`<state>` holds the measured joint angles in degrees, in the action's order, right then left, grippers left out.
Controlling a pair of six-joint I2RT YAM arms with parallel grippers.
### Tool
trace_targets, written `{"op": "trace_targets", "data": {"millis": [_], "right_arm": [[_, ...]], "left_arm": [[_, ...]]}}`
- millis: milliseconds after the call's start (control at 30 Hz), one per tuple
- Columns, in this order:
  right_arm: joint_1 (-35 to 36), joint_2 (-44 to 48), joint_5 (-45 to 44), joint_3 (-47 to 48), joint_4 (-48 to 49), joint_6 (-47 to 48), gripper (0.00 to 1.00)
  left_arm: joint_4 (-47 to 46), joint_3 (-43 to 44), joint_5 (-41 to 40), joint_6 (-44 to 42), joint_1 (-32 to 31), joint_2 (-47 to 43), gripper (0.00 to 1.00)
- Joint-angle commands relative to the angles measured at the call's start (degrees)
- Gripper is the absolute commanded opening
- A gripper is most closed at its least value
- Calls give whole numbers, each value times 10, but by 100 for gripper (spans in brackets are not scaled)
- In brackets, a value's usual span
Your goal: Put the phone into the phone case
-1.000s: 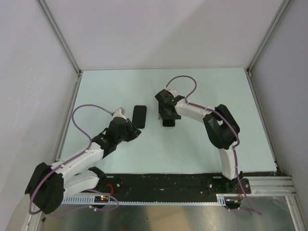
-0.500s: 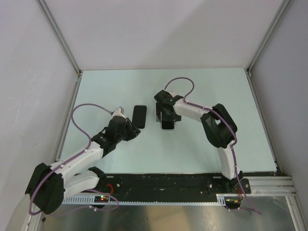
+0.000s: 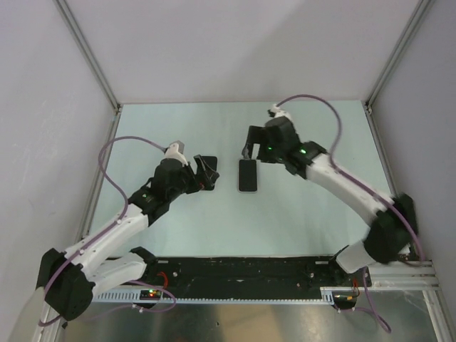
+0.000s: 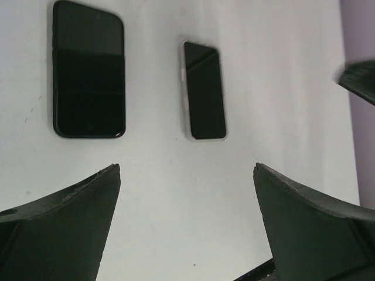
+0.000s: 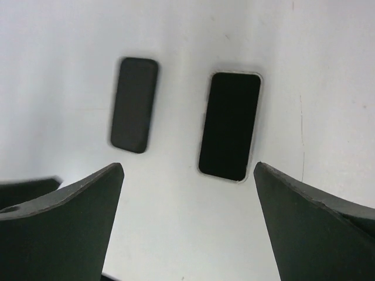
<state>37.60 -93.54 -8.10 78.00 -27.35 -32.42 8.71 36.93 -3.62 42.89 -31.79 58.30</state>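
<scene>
The phone [image 3: 248,175] lies flat on the pale table, dark screen up, with a thin light rim. It also shows in the left wrist view [image 4: 204,91] and the right wrist view [image 5: 229,126]. The black phone case [image 4: 88,69] lies flat just left of the phone, a small gap between them; it looks matte dark grey in the right wrist view [image 5: 135,104]. My left gripper [image 3: 204,173] hovers over the case, partly covering it from above, open and empty [image 4: 186,170]. My right gripper [image 3: 251,148] hangs above the phone's far end, open and empty [image 5: 188,167].
Grey walls with metal corner posts [image 3: 100,71] enclose the table on three sides. A black rail [image 3: 242,267] runs along the near edge by the arm bases. The right arm's elbow [image 3: 388,221] reaches out toward the right wall.
The right gripper has lifted off the phone, drawn back and opened fully, its elbow swinging right. The left gripper has opened wide and moved over the case.
</scene>
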Motion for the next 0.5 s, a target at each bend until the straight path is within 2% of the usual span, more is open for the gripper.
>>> {"op": "trace_targets", "data": {"millis": [0, 67, 167, 467], "right_arm": [[-2, 170, -10, -94, 69, 23, 99], [-9, 233, -8, -140, 86, 24, 99], [-16, 281, -7, -181, 95, 26, 99], [-20, 292, 3, -202, 109, 14, 100]], "left_arm": [[16, 56, -6, -59, 4, -47, 100], [29, 71, -19, -77, 4, -63, 100], [41, 84, -33, -99, 4, -79, 100], [47, 96, -51, -97, 4, -81, 100]]}}
